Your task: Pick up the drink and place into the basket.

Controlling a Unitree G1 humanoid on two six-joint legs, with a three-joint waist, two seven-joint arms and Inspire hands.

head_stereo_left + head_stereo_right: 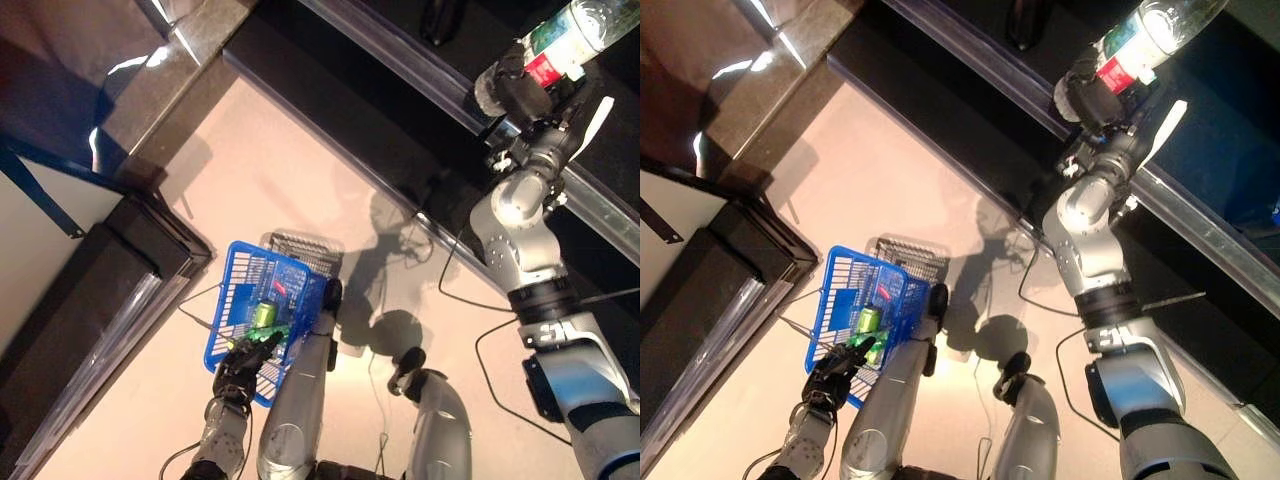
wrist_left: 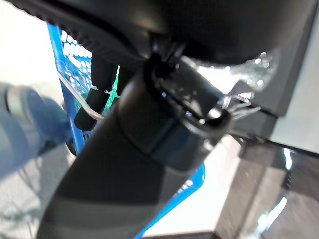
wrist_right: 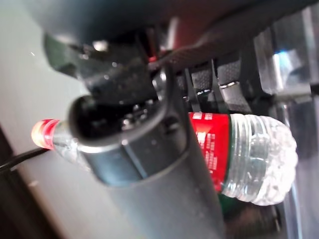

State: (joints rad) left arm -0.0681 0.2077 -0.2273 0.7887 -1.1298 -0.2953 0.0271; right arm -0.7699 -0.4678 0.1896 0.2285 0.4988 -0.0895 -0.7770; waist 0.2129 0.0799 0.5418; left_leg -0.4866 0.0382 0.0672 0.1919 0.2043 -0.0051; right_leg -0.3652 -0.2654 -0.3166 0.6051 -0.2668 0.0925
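Note:
The drink is a clear plastic bottle (image 1: 575, 30) with a red label and red cap. My right hand (image 1: 525, 95) is shut on it, raised high at the upper right over the dark shelf. In the right wrist view the bottle (image 3: 249, 154) lies across the palm, with fingers (image 3: 224, 79) curled over it and the thumb in front. The blue basket (image 1: 225, 320) hangs at the lower left over the pale floor. My left hand (image 1: 240, 370) grips its thin wire handle (image 2: 92, 107). A green can (image 1: 264, 314) and a small red item lie inside.
A dark shelf with a metal rail (image 1: 600, 215) runs diagonally across the upper right. A dark cabinet (image 1: 110, 290) stands at the left, close to the basket. A dark wire grid (image 1: 305, 248) shows just behind the basket. Pale floor (image 1: 270, 150) lies between.

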